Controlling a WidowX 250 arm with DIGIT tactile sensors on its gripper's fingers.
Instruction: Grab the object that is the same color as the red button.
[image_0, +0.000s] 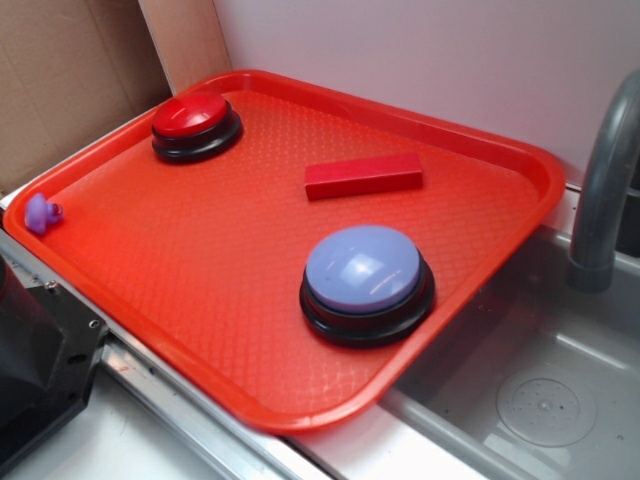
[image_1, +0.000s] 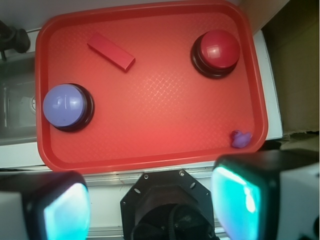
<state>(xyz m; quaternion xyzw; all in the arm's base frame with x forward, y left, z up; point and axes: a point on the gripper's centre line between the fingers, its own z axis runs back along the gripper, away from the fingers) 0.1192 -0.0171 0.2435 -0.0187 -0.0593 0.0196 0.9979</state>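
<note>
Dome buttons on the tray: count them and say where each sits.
2. The red button sits in the tray's far-left corner; the lavender-blue button sits near its sink-side edge. None appear hidden.

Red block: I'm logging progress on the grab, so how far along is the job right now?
Nothing looks done yet. The red block lies flat on the red tray, between the red button and the lavender-blue button, with nothing touching it. In the wrist view the gripper is open, held back off the tray's near edge and holding nothing. Left to do: reach over to the block, close on it and lift.
</note>
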